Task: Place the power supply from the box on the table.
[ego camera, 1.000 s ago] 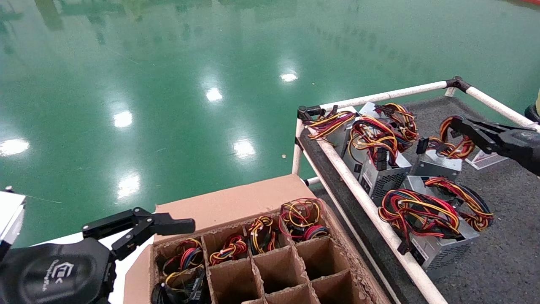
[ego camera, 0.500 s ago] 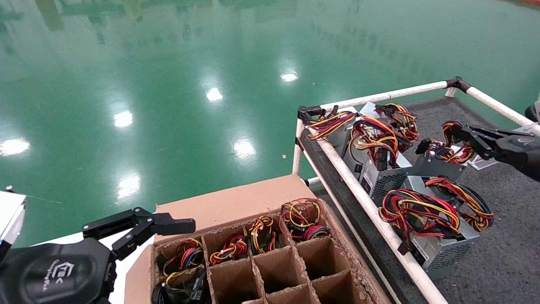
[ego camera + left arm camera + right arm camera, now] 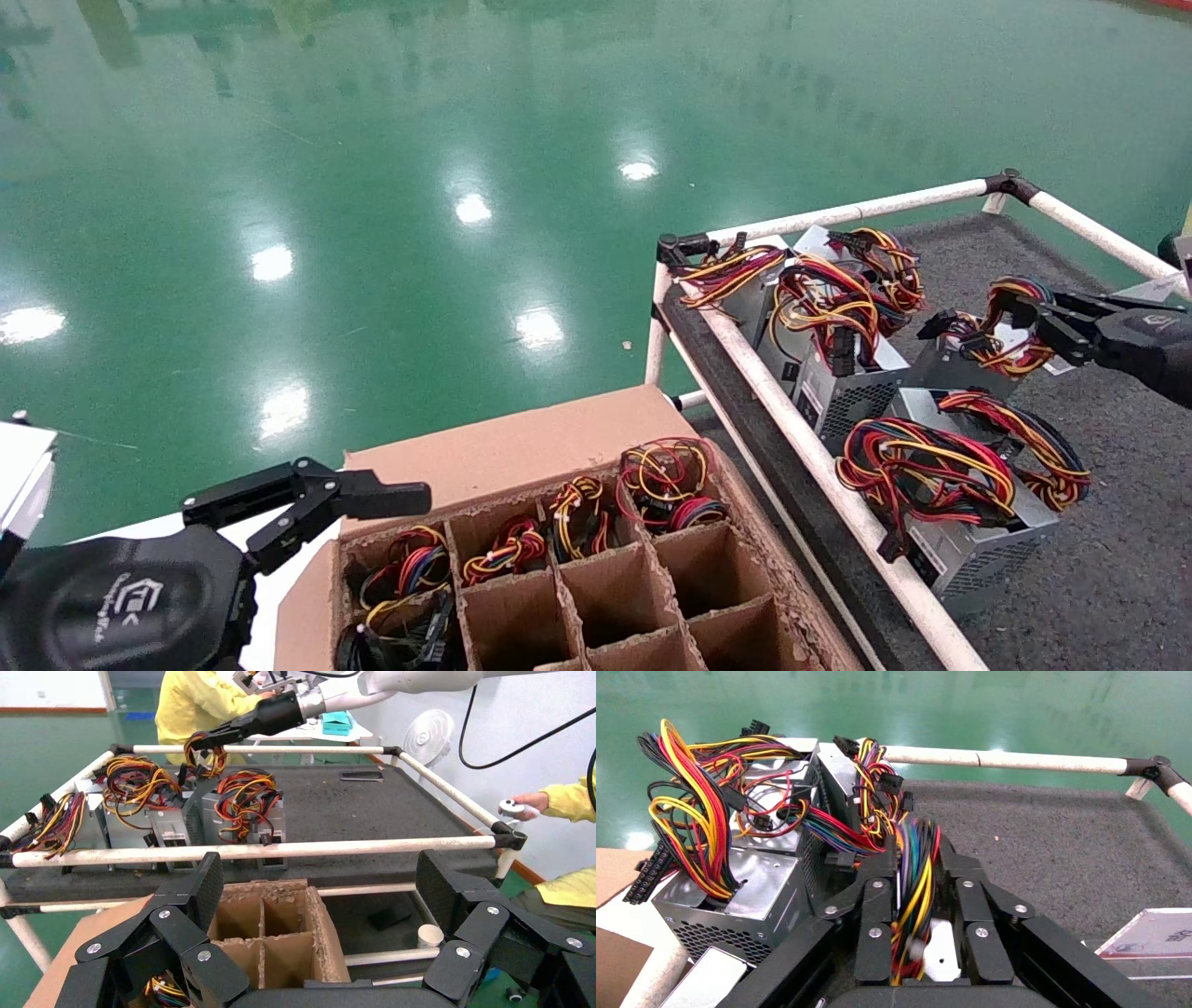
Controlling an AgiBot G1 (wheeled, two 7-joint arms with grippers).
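Observation:
My right gripper is shut on the ring of red, yellow and black wires of the power supply. Its small grey case sits low over the dark grey table, behind two larger units; whether it touches the felt I cannot tell. In the right wrist view the wire bundle runs between the closed fingers. My left gripper hangs open and empty at the far left corner of the box. The box's cardboard grid shows between its fingers.
Larger silver units with sprawling wires lie along the table's white rail. Several box cells hold wire bundles. A flat card lies on the felt. People in yellow stand behind the table.
My right gripper has moved down and slightly right with the power supply's wire ring, and the grey case has sunk towards the table. The left arm has not moved.

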